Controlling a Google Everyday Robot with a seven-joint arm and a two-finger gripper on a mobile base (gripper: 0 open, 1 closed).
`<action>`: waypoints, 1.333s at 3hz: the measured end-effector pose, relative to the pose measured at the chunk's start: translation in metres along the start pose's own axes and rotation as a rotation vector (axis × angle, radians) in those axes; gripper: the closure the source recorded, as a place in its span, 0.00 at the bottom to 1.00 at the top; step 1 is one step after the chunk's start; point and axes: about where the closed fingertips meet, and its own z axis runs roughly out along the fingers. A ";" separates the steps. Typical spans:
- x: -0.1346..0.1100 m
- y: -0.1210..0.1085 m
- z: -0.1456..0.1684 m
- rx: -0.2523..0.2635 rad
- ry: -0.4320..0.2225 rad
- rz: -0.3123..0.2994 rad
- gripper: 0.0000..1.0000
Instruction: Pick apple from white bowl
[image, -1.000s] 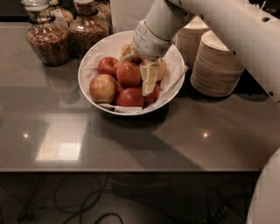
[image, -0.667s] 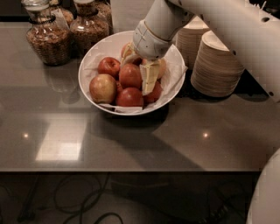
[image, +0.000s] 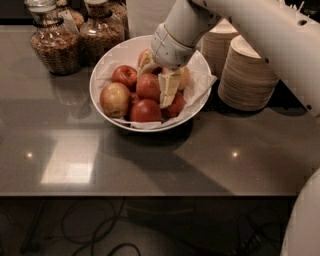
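The white bowl (image: 200, 67), lined with white paper, stands at the back middle of the grey counter and holds several apples. My gripper (image: 157, 75) reaches down into it from the upper right. It is open, with one beige finger (image: 169, 89) on the right and the other (image: 145, 61) at the back left. The orange-red apple (image: 148, 87) lies in the middle of the pile, just below and between the fingers. I cannot tell whether they touch it. A paler yellow-blushed apple (image: 115, 99) lies at the bowl's left and dark-red apples (image: 145, 111) at the front.
Two glass jars (image: 55, 47) with brown contents stand at the back left. Stacks of beige disposable bowls (image: 247, 77) stand right of the white bowl. The counter's front edge (image: 150, 195) runs across, with cables on the floor below.
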 end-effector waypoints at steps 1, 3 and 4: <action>-0.002 -0.002 -0.005 0.001 0.000 0.000 1.00; -0.015 -0.008 -0.032 0.038 0.016 -0.009 1.00; -0.014 0.006 -0.031 0.084 -0.018 0.026 1.00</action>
